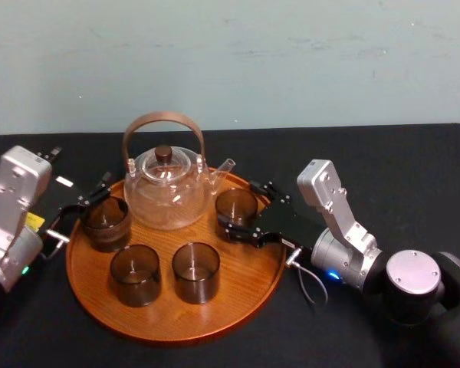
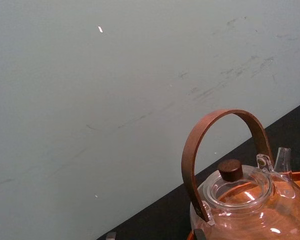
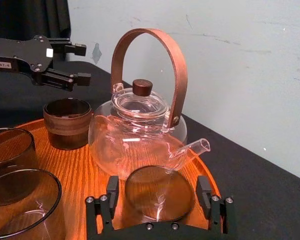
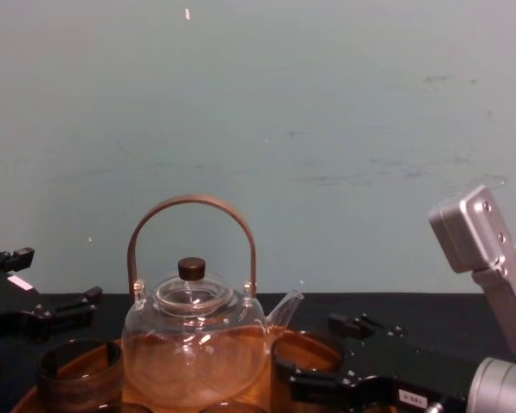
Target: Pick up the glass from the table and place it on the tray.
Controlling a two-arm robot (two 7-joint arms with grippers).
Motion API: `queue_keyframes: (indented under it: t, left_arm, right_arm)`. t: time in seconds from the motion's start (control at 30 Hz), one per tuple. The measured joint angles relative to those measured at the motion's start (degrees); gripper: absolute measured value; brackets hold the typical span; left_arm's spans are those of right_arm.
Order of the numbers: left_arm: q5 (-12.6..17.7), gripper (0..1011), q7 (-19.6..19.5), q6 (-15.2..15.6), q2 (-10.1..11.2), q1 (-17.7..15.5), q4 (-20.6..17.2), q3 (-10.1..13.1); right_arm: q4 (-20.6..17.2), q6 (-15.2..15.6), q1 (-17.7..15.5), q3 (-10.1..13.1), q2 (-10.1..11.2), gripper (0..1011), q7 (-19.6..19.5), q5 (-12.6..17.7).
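Smoky brown glass [image 1: 234, 204] is what my right gripper [image 1: 241, 210] has between its fingers. This glass already stands on the wooden tray [image 1: 176, 326], on its right-hand side, just beside the spout of the clear teapot [image 1: 167, 188].

From the right wrist camera I see the two black fingers [image 3: 112, 192] on either side of the glass. They are spread only slightly wider than it, and a thin sliver of tray shows on each side. I read that as a loose bracket, not a grip, though I cannot rule out light contact lower down.

The right arm reaches in low from the right, across the black table [image 1: 383, 161].

My left gripper [image 1: 101, 190] sits at the tray's left edge. Its fingers are parted with nothing between them, just over the far rim of the left glass [image 1: 106, 222].

Two more glasses [image 1: 135, 274] stand side by side at the front of the tray, near each other but apart. The teapot sits towards the back of the tray with its wooden handle upright.
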Motion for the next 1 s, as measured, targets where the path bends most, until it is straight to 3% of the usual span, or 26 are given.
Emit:
queue_keyframes:
  t: [0.1, 0.57, 0.8, 1.0]
  left_arm:
    - [0.00, 1001, 0.00, 0.00, 0.00, 0.00, 0.00, 0.00]
    - [0.00, 1001, 0.00, 0.00, 0.00, 0.00, 0.00, 0.00]
    - [0.00, 1001, 0.00, 0.00, 0.00, 0.00, 0.00, 0.00]
    - [0.00, 1001, 0.00, 0.00, 0.00, 0.00, 0.00, 0.00]
  right_arm:
    - [-0.03, 0.00, -0.02, 0.02, 0.02, 1002, 0.01, 0.02]
    - [-1.78, -0.69, -0.92, 0.45, 0.71, 1002, 0.71, 1.15]
    - [-6.35, -1.34, -2.98, 1.83, 2.19, 1002, -0.22, 1.86]
    - [-12.21, -2.31, -6.47, 4.32, 4.44, 1002, -1.67, 3.03]
